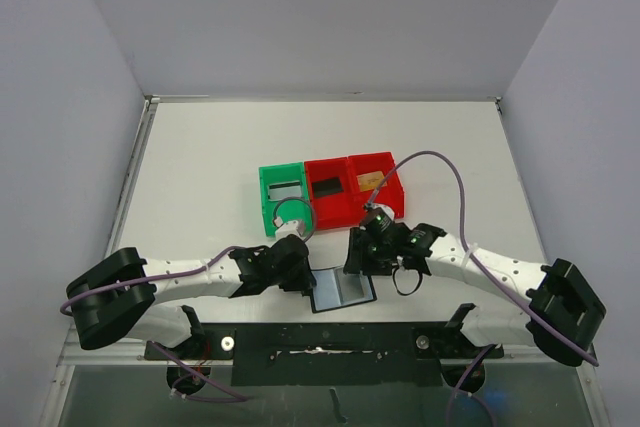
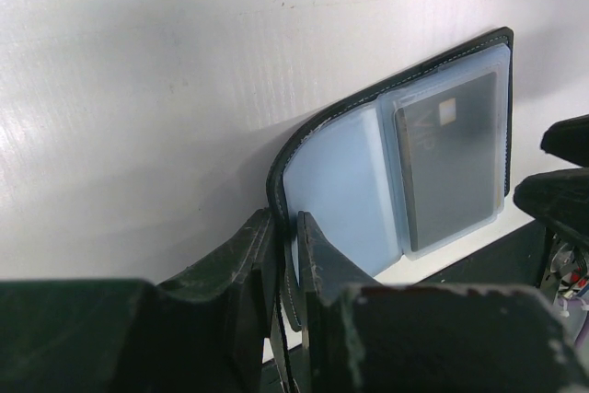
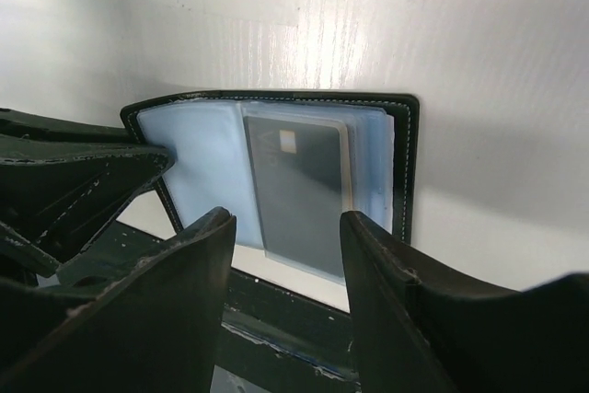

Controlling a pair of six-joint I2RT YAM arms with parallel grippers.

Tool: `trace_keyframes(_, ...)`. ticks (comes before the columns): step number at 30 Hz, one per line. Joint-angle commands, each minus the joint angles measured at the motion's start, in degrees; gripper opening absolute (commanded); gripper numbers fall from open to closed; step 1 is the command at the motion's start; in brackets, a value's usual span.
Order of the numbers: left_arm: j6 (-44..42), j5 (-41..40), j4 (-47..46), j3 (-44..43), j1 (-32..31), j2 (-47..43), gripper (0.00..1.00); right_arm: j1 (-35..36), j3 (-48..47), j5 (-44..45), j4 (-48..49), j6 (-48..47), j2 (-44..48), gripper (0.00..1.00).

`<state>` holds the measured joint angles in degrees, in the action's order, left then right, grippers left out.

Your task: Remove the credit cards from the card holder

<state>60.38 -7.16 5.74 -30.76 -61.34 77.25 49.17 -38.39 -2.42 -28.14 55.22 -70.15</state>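
Note:
The black card holder (image 1: pixel 342 289) lies open near the table's front edge, its blue-grey pockets facing up. A dark grey credit card (image 2: pixel 451 158) sits in the right-hand pocket. My left gripper (image 2: pixel 285 264) is shut on the card holder's curled-up left flap (image 2: pixel 276 181). My right gripper (image 3: pixel 287 227) hovers open just in front of the card, with nothing between its fingers. From above, the left gripper (image 1: pixel 303 277) and the right gripper (image 1: pixel 362 257) flank the holder.
Behind the grippers stand a green bin (image 1: pixel 282 197) with a greyish card, a red bin (image 1: pixel 330 192) with a dark card and another red bin (image 1: pixel 378 184) with a tan one. A grey cable loop shows by the green bin.

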Motion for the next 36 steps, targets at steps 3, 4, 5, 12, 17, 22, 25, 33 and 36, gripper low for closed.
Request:
trace_keyframes(3, -0.4, 0.3, -2.5, -0.9, 0.3, 0.4, 0.11, 0.2, -3.1, -0.1, -2.9, -5.1, -2.3, 0.5)
trace_keyframes(4, -0.4, 0.2, -2.4, -1.0, 0.3, 0.6, 0.11, 0.2, -2.6, -1.0, -1.6, -4.7, -3.3, 0.5)
trace_keyframes(5, -0.2, 0.3, -2.4, -1.0, 0.3, 0.6, 0.11, 0.2, -2.3, -1.4, -0.5, -4.4, -4.2, 0.5)
trace_keyframes(12, -0.1, 0.9, -3.1, -0.1, 0.3, 0.5, 0.11, 1.6, -4.1, -1.0, -0.2, -3.6, -7.3, 0.46)
trace_keyframes(17, 0.0, 1.1, -3.3, 0.3, 0.3, 0.2, 0.11, 1.6, -4.2, -4.3, 2.5, -3.8, -9.2, 0.46)
trace_keyframes(22, 0.0, 1.2, -3.6, -0.1, 0.3, 0.9, 0.1, 1.7, -3.9, -5.1, 5.5, -2.1, -6.5, 0.45)
trace_keyframes(25, -0.1, 0.7, -3.4, -0.5, 0.3, 0.8, 0.1, 1.8, -2.9, -3.9, 6.8, 1.1, -4.1, 0.44)
trace_keyframes(33, 1.6, 0.0, -4.9, 0.1, 0.4, 1.0, 0.1, 1.9, -0.5, -4.6, 9.7, 3.5, 0.4, 0.42)
trace_keyframes(36, 1.4, 0.2, -4.3, 0.1, 0.4, 0.7, 0.1, 1.9, -0.7, -5.1, 9.4, 3.2, 0.5, 0.42)
